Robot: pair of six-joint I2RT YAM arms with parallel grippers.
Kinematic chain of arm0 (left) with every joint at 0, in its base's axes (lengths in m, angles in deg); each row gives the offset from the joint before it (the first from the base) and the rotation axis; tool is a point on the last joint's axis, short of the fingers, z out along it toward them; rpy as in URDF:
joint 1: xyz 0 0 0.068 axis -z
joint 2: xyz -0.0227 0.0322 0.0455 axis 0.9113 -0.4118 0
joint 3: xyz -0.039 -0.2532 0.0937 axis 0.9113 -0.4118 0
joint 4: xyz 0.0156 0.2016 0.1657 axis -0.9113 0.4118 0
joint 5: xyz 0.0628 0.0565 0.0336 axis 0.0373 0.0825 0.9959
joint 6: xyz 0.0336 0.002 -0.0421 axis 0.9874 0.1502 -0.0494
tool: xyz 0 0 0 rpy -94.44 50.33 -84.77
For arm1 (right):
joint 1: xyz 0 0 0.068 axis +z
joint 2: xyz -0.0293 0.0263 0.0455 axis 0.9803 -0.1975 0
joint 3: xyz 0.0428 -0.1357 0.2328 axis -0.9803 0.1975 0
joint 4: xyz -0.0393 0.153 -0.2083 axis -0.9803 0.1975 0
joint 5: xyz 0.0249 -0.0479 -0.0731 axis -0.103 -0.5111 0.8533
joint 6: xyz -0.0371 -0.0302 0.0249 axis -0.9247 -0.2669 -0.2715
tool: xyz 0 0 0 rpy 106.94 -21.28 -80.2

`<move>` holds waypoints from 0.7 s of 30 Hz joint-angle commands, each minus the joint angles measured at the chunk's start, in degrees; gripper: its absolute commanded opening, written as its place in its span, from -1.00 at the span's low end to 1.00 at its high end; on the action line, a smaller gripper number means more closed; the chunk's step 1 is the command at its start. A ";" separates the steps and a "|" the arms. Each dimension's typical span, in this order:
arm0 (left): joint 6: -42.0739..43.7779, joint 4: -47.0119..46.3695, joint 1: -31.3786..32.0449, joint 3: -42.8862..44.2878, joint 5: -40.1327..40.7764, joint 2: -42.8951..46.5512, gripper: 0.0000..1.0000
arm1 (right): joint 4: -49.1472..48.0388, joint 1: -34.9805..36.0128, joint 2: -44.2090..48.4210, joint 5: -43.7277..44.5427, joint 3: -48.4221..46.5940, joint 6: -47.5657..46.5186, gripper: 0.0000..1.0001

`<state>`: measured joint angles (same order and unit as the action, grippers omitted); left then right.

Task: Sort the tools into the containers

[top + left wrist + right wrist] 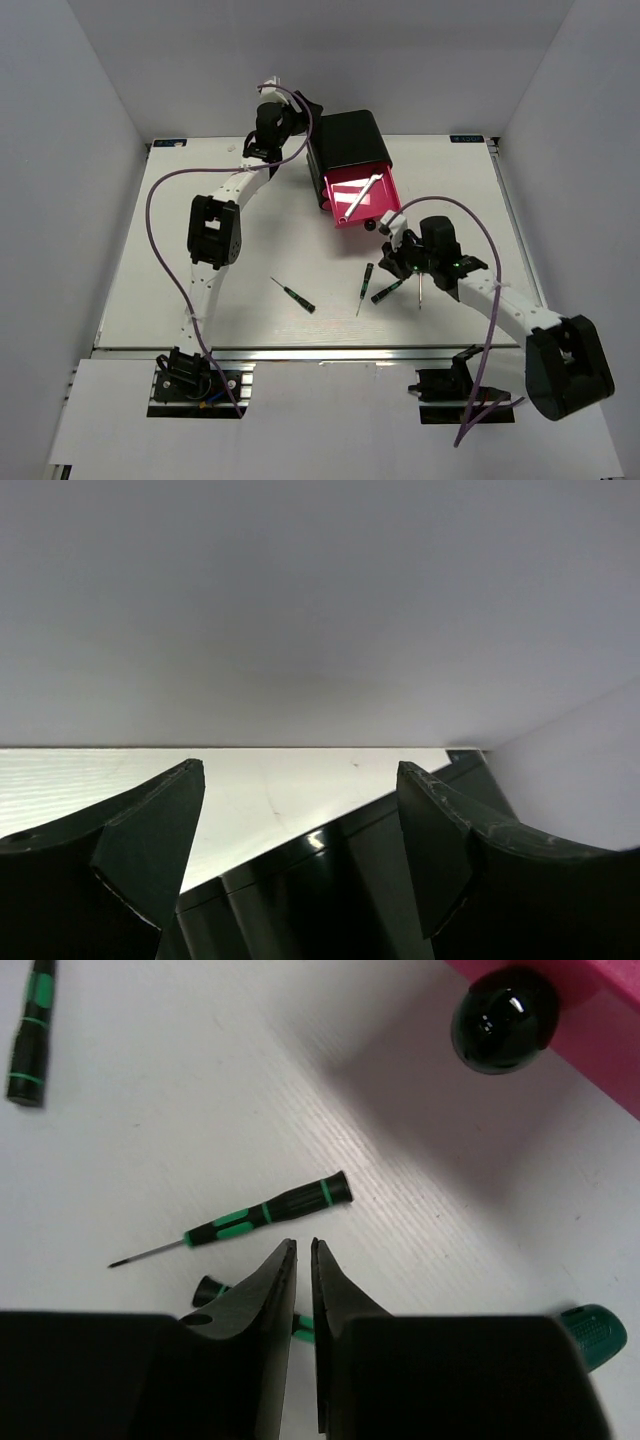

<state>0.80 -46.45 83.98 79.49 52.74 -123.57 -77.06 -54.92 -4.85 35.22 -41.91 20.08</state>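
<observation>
- Top view: the black box (345,140) stands at the far side of the table (250,250). 1 pink drawer (335,187) is pulled out toward the arms, and a silver wrench (360,197) lies slanted inside it.
- On the table in front of the drawer lie a lone screwdriver (293,294) on the left, and a pair of screwdrivers (365,285) close together further right.
- The left claw (295,118) is at the far left corner of the box. The right claw (392,240) is just in front of the drawer.
- Left wrist view: the left claw (300,770) is wide open. The top of the box (300,900) shows low between the fingers (150,830). I cannot tell if they touch it.
- Right wrist view: the right claw (304,1243) is almost closed, with only a thin slit, and holds nothing.
- A thin screwdriver (262,1214) lies just beyond its tips, and a second screwdriver (30,1035) is at the upper left.
- The round black knob (503,1020) and the drawer front (600,1030) are at the upper right. A thicker green handle (595,1332) shows at the lower right.
</observation>
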 commanded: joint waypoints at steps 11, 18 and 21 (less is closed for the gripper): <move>-0.90 0.05 -1.08 -0.15 -11.98 1.36 0.70 | -18.08 -0.13 -20.05 8.19 -10.14 -1.30 -0.77; 0.16 2.07 -1.17 0.12 -15.67 0.57 0.68 | -22.39 -0.13 -22.95 9.69 -13.75 -2.01 -0.77; 0.86 3.30 -1.08 0.12 -16.99 0.30 0.66 | -23.35 -0.13 -24.44 9.69 -15.50 -2.01 -0.76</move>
<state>0.71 -45.57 82.76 79.44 39.76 -123.67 -94.28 -55.01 -28.26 44.18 -53.83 18.81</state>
